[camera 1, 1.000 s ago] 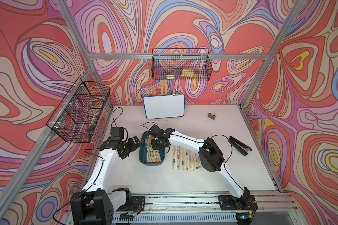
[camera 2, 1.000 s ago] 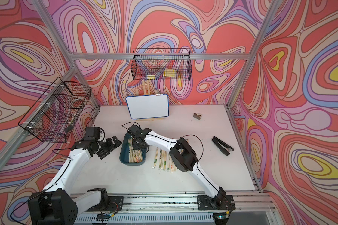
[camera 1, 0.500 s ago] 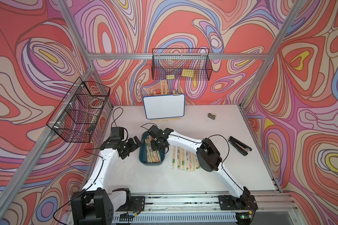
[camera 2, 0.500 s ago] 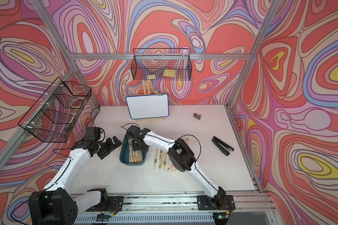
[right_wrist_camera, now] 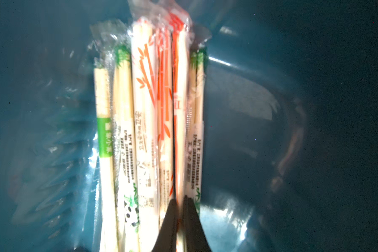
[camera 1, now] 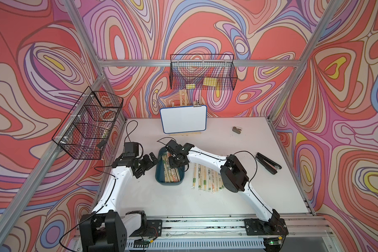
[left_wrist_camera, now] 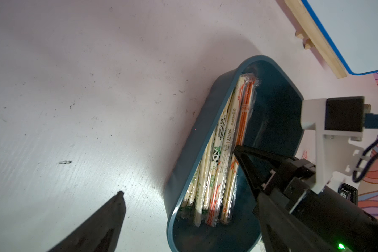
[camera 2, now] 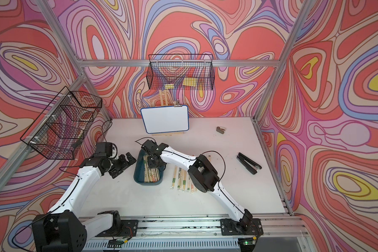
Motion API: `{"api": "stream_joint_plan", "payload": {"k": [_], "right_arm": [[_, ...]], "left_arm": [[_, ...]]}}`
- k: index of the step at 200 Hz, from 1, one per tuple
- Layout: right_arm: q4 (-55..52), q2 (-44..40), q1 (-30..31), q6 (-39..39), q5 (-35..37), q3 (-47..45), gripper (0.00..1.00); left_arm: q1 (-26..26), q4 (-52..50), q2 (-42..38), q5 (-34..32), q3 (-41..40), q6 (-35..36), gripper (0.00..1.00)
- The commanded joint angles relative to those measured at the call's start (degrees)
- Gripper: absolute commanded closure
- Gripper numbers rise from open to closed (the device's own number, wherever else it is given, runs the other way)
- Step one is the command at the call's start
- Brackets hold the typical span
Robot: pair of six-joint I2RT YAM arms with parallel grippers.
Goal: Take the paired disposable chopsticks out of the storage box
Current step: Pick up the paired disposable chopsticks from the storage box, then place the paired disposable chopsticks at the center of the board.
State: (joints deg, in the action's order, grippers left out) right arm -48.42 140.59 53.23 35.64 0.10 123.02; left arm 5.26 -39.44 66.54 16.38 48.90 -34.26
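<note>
The left gripper (camera 1: 148, 164) hangs with its jaws spread wide and nothing between them, just beside the box (camera 1: 169, 182) on the side away from the other arm. I judge it waits there so as not to crowd the reach, yet close enough to steady the box if it slides.

The box sits on the table (camera 1: 183, 203) between the two grippers. The chopstick pairs (left_wrist_camera: 218, 152) in it lie bunched lengthwise against the long wall nearer the left gripper, which leaves bare floor on the far side. That bare floor probably gives the right gripper (right_wrist_camera: 179, 199) room to come down beside the bundle.

Its jaws are pressed together on the orange-printed pair (right_wrist_camera: 177, 122), partway along its length, with a green-printed pair touching just outside one finger. Pinching a single pair near the open side likely keeps its neighbours from lifting along.

Beyond the right gripper, outside the box and under that arm's elbow, a row of pairs (camera 1: 205, 177) lies side by side on the table. On that showing the task looks partly done.
</note>
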Motion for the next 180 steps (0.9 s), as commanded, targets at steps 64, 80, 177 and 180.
{"api": "stream_joint_plan", "payload": {"k": [64,80,177,180], "right_arm": [[1.0,-6.62,0.2,0.35,1.82,1.79,1.0],[2.05,-7.71,0.13,0.48,1.62,1.23,1.0],[9.91,-23.15,-3.72,5.35,4.77,-14.52,1.0],[10.12,-23.83,-3.89,5.55,5.0,-15.48,1.0]], "left_arm": [[0.37,0.59,0.27,0.23,0.87,1.02,0.0],[0.37,0.51,0.31,0.2,0.87,1.01,0.0],[0.37,0.42,0.15,0.48,1.14,0.96,0.0],[0.37,0.48,0.09,0.49,1.11,0.98,0.0]]}}
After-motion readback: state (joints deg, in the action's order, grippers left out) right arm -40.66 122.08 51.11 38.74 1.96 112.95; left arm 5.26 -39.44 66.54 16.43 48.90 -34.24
